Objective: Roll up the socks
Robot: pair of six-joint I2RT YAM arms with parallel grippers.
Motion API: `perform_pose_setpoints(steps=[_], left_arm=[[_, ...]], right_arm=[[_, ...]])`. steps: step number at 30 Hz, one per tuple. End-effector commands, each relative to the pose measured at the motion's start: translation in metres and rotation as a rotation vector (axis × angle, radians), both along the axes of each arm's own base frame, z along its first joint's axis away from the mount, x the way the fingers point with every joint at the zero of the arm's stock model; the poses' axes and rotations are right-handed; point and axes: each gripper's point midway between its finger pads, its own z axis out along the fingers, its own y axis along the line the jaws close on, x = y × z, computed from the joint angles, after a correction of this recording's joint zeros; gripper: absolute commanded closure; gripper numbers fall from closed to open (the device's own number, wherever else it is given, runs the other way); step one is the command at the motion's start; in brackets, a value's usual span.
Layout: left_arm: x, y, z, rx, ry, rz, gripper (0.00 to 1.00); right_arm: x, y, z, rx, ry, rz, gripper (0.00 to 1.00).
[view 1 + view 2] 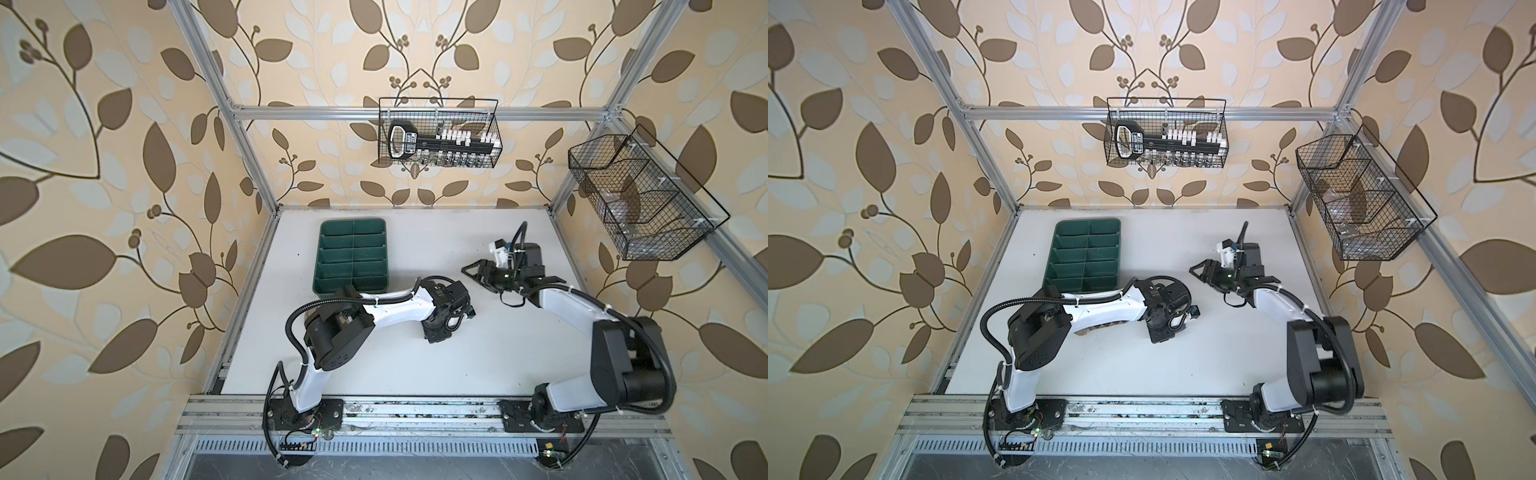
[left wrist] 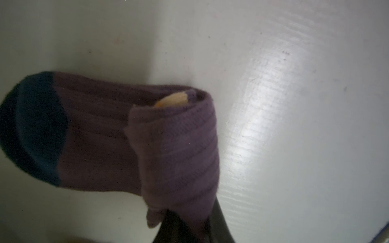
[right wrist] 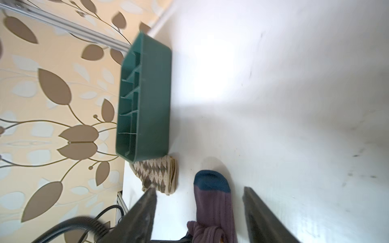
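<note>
1. Farthest left on the white table [image 1: 374, 365] we see a green tray [image 1: 353, 257] split by dividers into small compartments.
2. At the tray's near end lies the tan sock [image 3: 157, 174] with brown diamonds, bunched up and touching the tray's end wall. In both top views the left arm covers most of it.
3. Next comes the left gripper [image 1: 436, 334], pointing down at the table near the middle. Its wrist view shows its dark fingers [image 2: 219, 221] pinched narrow on the purple sock [image 2: 172, 147].
4. The purple sock rests on the table under that gripper. One end is folded over into a loose roll with a sliver of orange cuff peeping out, and the navy toe lies flat at the other end.
5. The right gripper [image 1: 471, 270] hovers right of the middle, pointing toward the left arm. Its fingers [image 3: 145, 210] stand wide apart and hold nothing. In its wrist view the purple sock shows between them, touching neither.
6. On the back wall hangs a wire basket [image 1: 440, 133] holding a black tool rack. Farthest right we see a side basket [image 1: 640, 199] fixed to the frame.
</note>
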Motion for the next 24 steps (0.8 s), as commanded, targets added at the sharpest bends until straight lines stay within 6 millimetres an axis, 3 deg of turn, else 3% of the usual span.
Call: perform_pose_setpoints(steps=[1, 2, 5, 7, 9, 12, 16, 20, 24], left_arm=[[-0.066, 0.037, -0.071, 0.16, 0.344, -0.017, 0.9], [-0.067, 0.036, -0.069, 0.148, 0.372, -0.022, 0.9], [-0.067, 0.032, -0.064, 0.118, 0.438, -0.023, 0.89], [-0.065, 0.03, -0.061, 0.105, 0.495, -0.009, 0.88], [-0.062, 0.03, -0.06, 0.102, 0.557, 0.014, 0.88], [-0.055, 0.029, -0.06, 0.094, 0.608, 0.045, 0.87], [-0.042, 0.034, -0.063, 0.103, 0.61, 0.091, 0.86], [-0.034, 0.034, -0.063, 0.093, 0.604, 0.116, 0.86], [-0.029, 0.034, -0.063, 0.083, 0.6, 0.129, 0.85]], right_arm=[[-0.016, -0.024, 0.062, -0.092, -0.181, -0.051, 0.16], [-0.027, -0.03, 0.082, -0.175, -0.27, -0.068, 0.0], [-0.067, -0.028, 0.123, -0.371, -0.542, -0.074, 0.0], [-0.092, -0.017, 0.13, -0.442, -0.683, -0.049, 0.0], [-0.12, 0.015, 0.124, -0.484, -0.838, 0.137, 0.0], [-0.152, 0.05, 0.089, -0.632, -0.915, 0.413, 0.0], [-0.168, 0.071, 0.031, -0.983, -0.888, 0.681, 0.05], [-0.161, 0.067, -0.018, -1.477, -0.856, 0.829, 0.13], [-0.154, 0.08, -0.041, -1.539, -0.864, 0.894, 0.19]])
